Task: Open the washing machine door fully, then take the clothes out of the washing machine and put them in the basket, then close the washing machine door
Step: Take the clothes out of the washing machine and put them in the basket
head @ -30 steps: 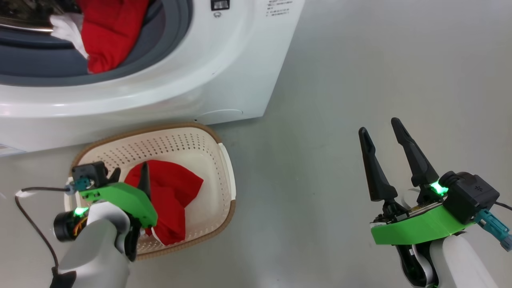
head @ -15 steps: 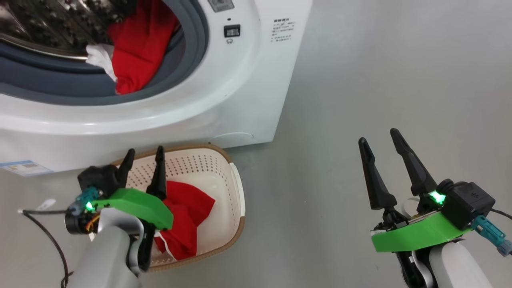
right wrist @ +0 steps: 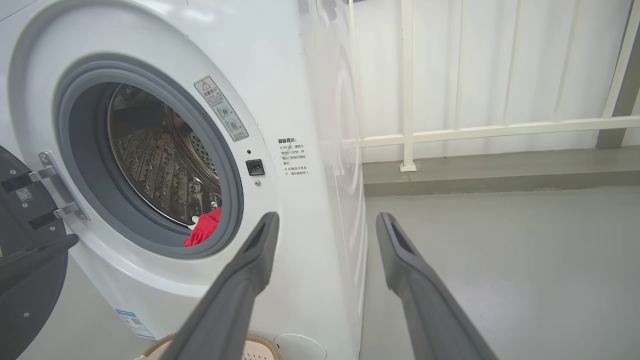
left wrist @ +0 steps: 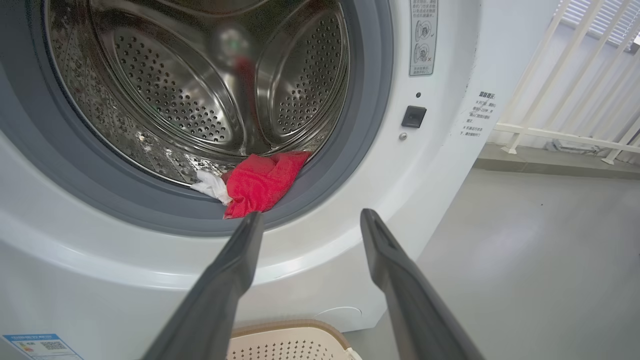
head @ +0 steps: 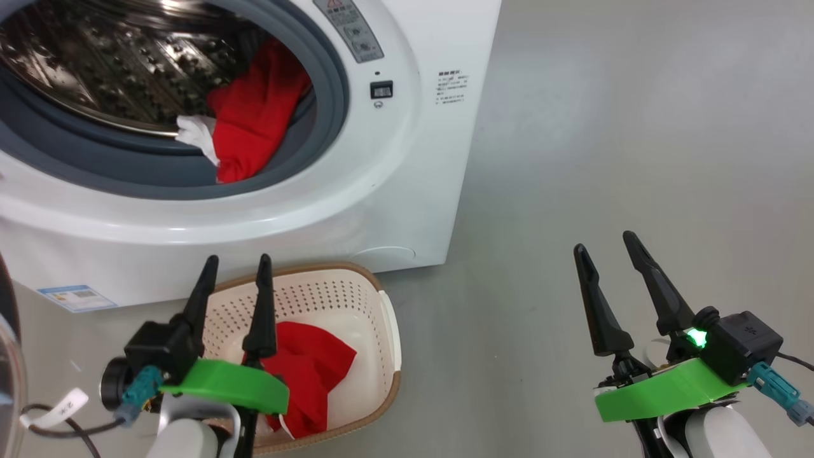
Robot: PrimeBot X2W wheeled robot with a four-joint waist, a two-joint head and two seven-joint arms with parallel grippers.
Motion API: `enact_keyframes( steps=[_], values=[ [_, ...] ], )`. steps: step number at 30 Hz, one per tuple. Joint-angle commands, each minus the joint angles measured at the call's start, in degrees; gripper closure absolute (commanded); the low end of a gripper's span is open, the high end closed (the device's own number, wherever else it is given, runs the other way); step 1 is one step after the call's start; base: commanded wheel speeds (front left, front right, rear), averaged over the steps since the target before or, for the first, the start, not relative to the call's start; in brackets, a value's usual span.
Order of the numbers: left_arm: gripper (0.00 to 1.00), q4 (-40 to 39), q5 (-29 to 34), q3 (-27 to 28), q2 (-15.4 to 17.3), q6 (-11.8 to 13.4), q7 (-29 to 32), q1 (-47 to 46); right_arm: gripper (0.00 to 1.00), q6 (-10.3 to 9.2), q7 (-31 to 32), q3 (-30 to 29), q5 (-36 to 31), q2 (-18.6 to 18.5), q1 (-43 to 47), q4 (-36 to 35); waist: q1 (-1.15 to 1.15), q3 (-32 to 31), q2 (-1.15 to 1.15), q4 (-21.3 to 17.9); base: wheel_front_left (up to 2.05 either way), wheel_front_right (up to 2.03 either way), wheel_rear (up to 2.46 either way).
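Clothes (head: 254, 121): we see 1 pc at drum (head: 95, 63) lip, 1 in basket (head: 389, 324); L gripper (head: 236, 259), R gripper (head: 604, 243) jaws spread, empty.

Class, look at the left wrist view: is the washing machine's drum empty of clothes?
No, a red garment with a white patch lies at the front lip of the drum, draped onto the grey gasket.

The washing machine door (right wrist: 30, 285) hangs aside; the drum mouth (left wrist: 175, 100) gapes open above the basket (head: 318, 289).
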Motion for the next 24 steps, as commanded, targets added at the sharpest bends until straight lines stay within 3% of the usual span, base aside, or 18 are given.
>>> enact_keyframes(
  steps=[1, 9, 24],
  values=[
    [0.0, -2.85, 1.2, 1.94, 0.88, 0.36, -0.51, 0.88, 0.0, 0.36, -0.36, 0.69, -0.78, -0.17, 0.37, -1.43, 0.0, -1.21, 0.0, 0.77, 0.0, 0.0, 0.0],
    [0.0, -9.51, 3.05, 3.04, 0.81, 0.32, -0.51, 5.98, 0.0, 0.36, -0.36, -0.31, -2.26, -0.17, 1.54, -1.78, 0.0, -3.26, 0.0, 1.78, 0.0, 0.0, 0.0],
    [0.0, -14.05, 4.48, 5.05, 0.82, 3.09, -0.51, 13.89, 0.0, 0.36, -0.36, -3.17, -4.96, -0.17, 5.99, -3.59, 0.0, -7.73, 0.0, 1.69, 0.0, 0.0, 0.0]
  ],
)
